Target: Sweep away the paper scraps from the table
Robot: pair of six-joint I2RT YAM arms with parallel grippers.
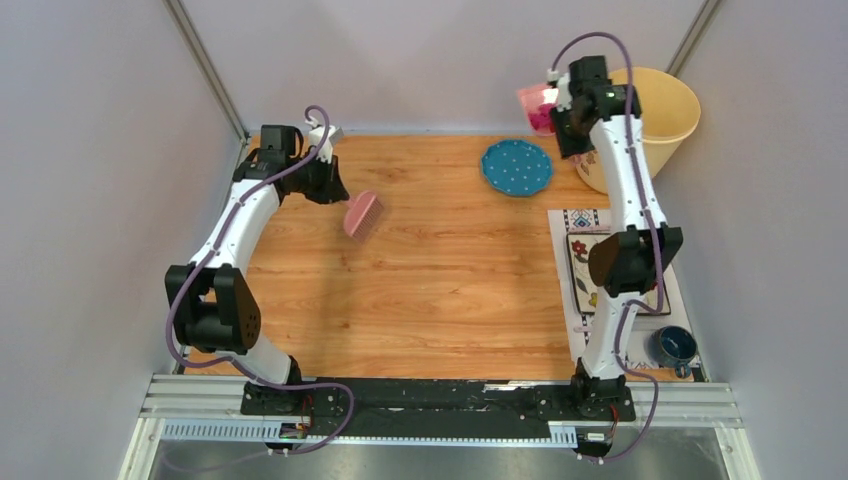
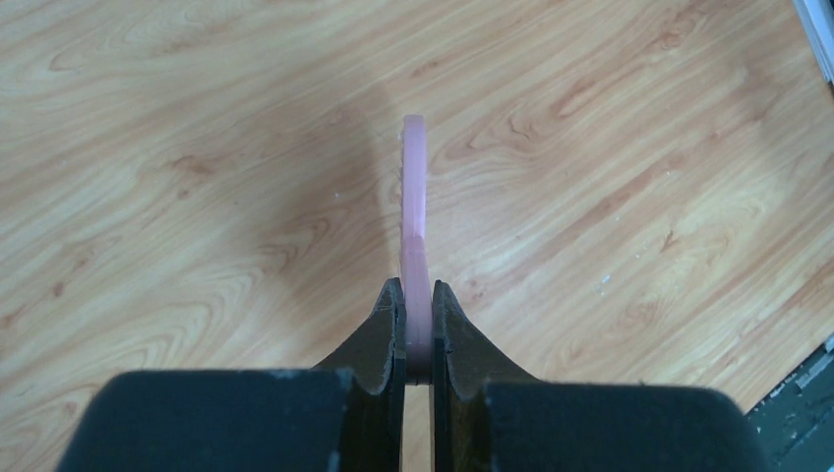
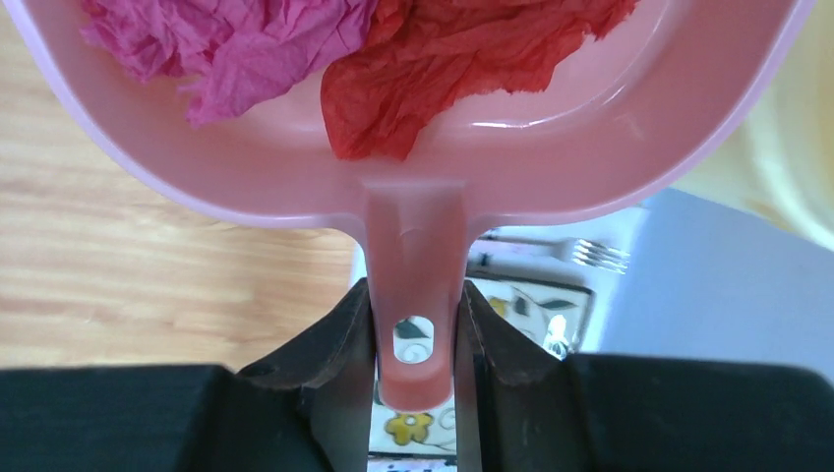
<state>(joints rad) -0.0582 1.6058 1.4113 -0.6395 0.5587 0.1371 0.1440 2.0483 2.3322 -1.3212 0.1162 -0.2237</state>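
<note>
Brightly, evenly lit from above. Only soft shadows on the table [image 1: 450,300], one diffuse dark patch beside the brush [image 2: 414,197] in the left wrist view. Crisp overhead, slightly washed at the walls [image 1: 90,200]. Up close, jaws soft and out of focus; faint sheen inside the dustpan [image 3: 610,138].

Table [image 1: 440,290]: orange-brown wood grain, smooth, low sheen.
Dustpan [image 3: 590,147]: pale pink plastic, glossy, slightly translucent.
Paper scraps [image 3: 393,59]: thin paper, crinkled, matt.
Brush [image 2: 415,216], above table: pink plastic, matt.
Rail [image 1: 700,405], at table's near edge: ribbed bare metal.
</note>
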